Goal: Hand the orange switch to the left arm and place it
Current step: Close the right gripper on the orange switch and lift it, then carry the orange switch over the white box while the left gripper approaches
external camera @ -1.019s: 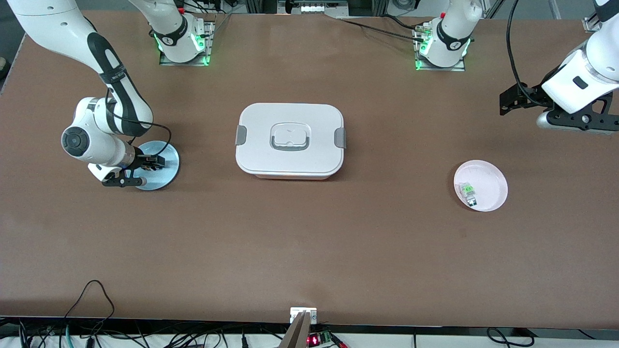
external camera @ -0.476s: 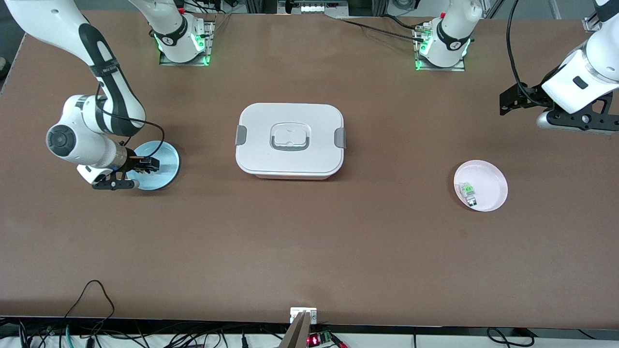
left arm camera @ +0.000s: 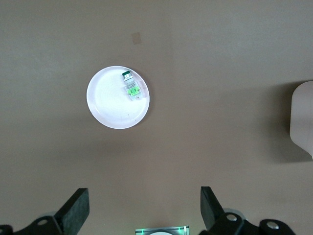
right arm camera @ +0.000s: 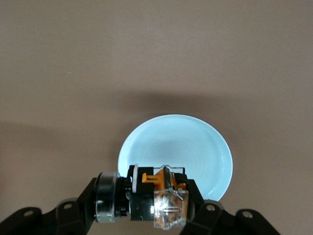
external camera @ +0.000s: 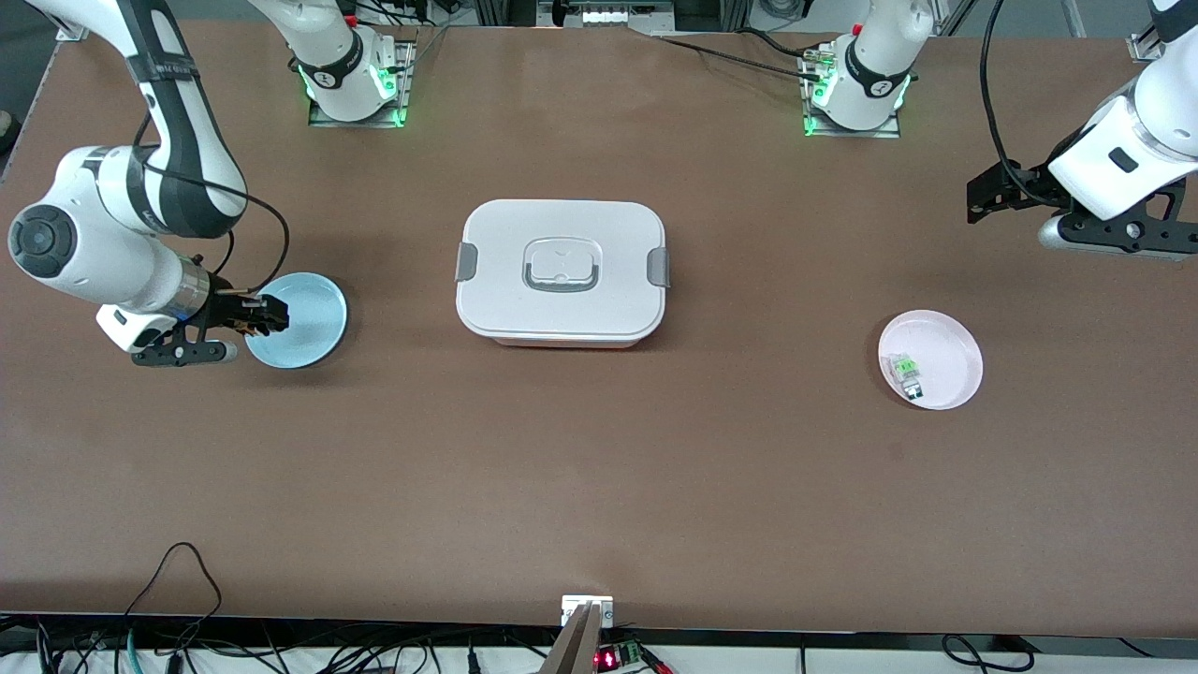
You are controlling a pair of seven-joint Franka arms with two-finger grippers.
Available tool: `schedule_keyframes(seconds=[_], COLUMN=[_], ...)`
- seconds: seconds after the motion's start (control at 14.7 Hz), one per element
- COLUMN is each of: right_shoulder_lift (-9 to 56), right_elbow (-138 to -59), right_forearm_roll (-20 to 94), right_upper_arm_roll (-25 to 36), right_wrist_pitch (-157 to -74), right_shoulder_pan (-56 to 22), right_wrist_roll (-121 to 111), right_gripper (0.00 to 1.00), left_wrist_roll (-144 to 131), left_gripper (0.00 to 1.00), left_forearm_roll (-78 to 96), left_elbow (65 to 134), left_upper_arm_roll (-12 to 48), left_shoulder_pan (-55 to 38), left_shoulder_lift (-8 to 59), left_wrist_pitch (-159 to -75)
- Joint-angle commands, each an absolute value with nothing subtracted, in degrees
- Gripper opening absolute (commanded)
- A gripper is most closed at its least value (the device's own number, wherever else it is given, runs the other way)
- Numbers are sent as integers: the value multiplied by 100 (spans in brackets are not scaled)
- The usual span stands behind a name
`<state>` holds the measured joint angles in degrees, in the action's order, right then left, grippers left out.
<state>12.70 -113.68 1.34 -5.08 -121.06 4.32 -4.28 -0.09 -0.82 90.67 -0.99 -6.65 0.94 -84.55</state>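
Observation:
My right gripper [external camera: 260,315] is shut on the orange switch [right arm camera: 157,195], a small black part with an orange piece and a clear cap. It holds it above the edge of the light blue plate [external camera: 314,323] that lies toward the right arm's end of the table. The plate [right arm camera: 188,142] shows bare under the switch in the right wrist view. The white lidded box [external camera: 562,271] sits at the table's middle. My left gripper [external camera: 990,195] is open and empty, waiting up over the left arm's end of the table; its wrist view shows its jaws [left arm camera: 144,210] wide apart.
A pink plate [external camera: 950,351] lies toward the left arm's end, nearer the front camera than the box, holding a small clear-and-green component [external camera: 906,370]. Both show in the left wrist view: plate [left arm camera: 110,105], component [left arm camera: 130,88], and a box corner [left arm camera: 302,122].
My right arm has risen and drawn back from the blue plate's middle toward its edge at the right arm's end, still holding the switch. The left arm has not moved.

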Motion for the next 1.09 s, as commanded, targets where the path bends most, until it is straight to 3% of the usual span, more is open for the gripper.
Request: schedule_keyframes(seconds=[0.0, 0.34, 0.68, 1.02], right_shoulder_lift=[1099, 967, 905, 800], right_elbow=[-11014, -10188, -9914, -9765], right_forearm_roll=[447, 598, 632, 1868], right_upper_arm_roll=[-685, -1010, -1072, -1055], right_wrist_pitch=[-11568, -10987, -11091, -11127], right_shoulder_pan=[483, 483, 483, 492], right_wrist_roll=[-554, -887, -2255, -3890], right_gripper=[40, 40, 40, 40], left_wrist_roll=[-70, -70, -70, -70], left_gripper=[100, 100, 100, 100], left_forearm_roll=[-9, -9, -9, 0], left_elbow=[8859, 8859, 8859, 8859], left_upper_arm_roll=[-105, -105, -105, -105], left_shoulder_pan=[-677, -677, -677, -677], left_shoulder_lift=[176, 176, 176, 176], left_wrist_pitch=[-8297, -8297, -8297, -8297])
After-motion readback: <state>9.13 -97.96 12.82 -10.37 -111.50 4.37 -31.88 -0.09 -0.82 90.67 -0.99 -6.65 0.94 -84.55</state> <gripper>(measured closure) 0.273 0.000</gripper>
